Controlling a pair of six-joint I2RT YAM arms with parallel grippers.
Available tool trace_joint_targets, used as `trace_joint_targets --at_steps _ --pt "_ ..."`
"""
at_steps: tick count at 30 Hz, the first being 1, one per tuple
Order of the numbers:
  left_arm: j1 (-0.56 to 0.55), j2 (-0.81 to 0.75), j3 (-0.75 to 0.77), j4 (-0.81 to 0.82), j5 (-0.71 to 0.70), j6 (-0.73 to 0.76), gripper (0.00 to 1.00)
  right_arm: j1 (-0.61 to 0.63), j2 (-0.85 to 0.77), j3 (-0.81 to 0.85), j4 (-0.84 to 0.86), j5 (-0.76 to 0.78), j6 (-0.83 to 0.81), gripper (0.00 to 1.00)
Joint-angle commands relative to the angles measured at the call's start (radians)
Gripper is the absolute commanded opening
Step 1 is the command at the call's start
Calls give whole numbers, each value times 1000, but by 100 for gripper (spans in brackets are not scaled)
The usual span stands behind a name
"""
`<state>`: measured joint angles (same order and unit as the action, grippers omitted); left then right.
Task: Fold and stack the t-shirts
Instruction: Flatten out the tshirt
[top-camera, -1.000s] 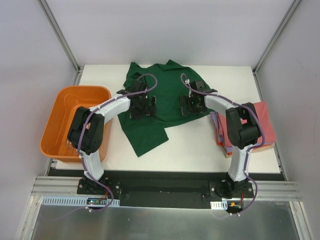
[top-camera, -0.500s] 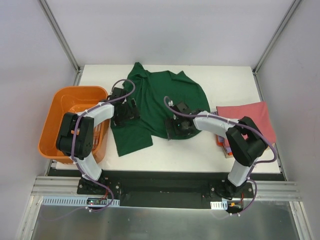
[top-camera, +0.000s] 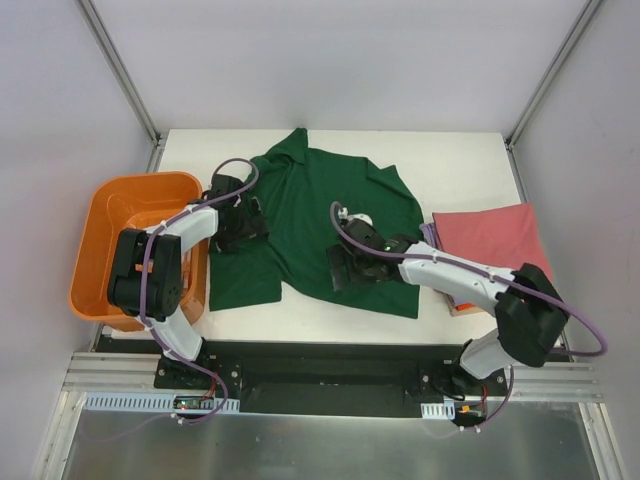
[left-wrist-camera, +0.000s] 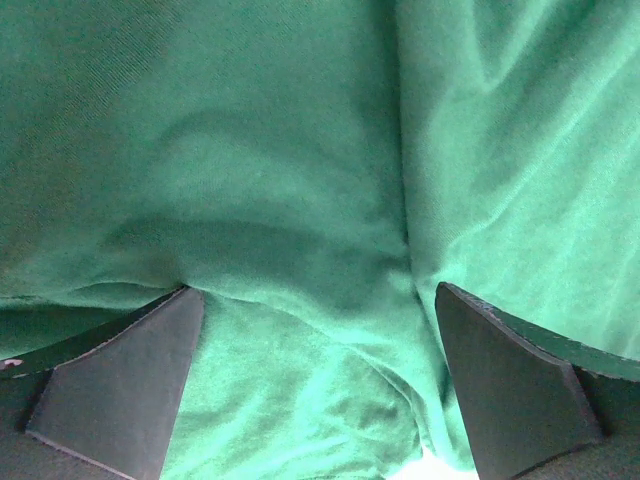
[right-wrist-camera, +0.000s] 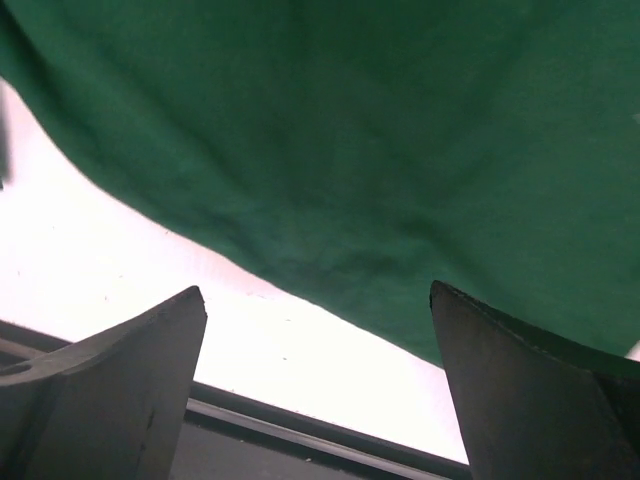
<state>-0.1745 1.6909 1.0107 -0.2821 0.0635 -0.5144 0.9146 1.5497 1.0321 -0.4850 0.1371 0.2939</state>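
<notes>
Green shirt (top-camera: 320, 210) is light, limp and bunches easily; both jaws sit apart over it, so pinch the near corners, one beside the basket (top-camera: 125, 215), one far from it.

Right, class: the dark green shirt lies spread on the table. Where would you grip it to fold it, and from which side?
Likely its two near corners, coming from the arms' side: the green shirt lies flat there, its edge free on the table.
</notes>
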Motion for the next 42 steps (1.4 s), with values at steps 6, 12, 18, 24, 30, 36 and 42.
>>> trace_joint_targets --at_steps 6,12,18,24,30,36,42 --pt "-19 -165 -109 -26 84 -21 99 -135 -157 -95 -14 87 -19 96" --pt "-72 -204 -222 -26 90 -59 99 -154 -108 -177 17 49 5 96" --pt "-88 -338 -377 -39 81 -104 99 -190 -125 -260 13 41 30 96" --pt "-91 -500 -501 -91 56 -133 99 -198 -217 -362 14 59 25 96" --pt "-157 -620 -554 -120 99 -185 99 -226 -292 -420 6 99 24 96" --pt "-241 -724 -541 -186 67 -234 99 -238 -359 -422 -17 98 -15 96" --pt "-247 -703 -379 -193 39 -193 99 -235 -396 -296 -26 7 -146 96"
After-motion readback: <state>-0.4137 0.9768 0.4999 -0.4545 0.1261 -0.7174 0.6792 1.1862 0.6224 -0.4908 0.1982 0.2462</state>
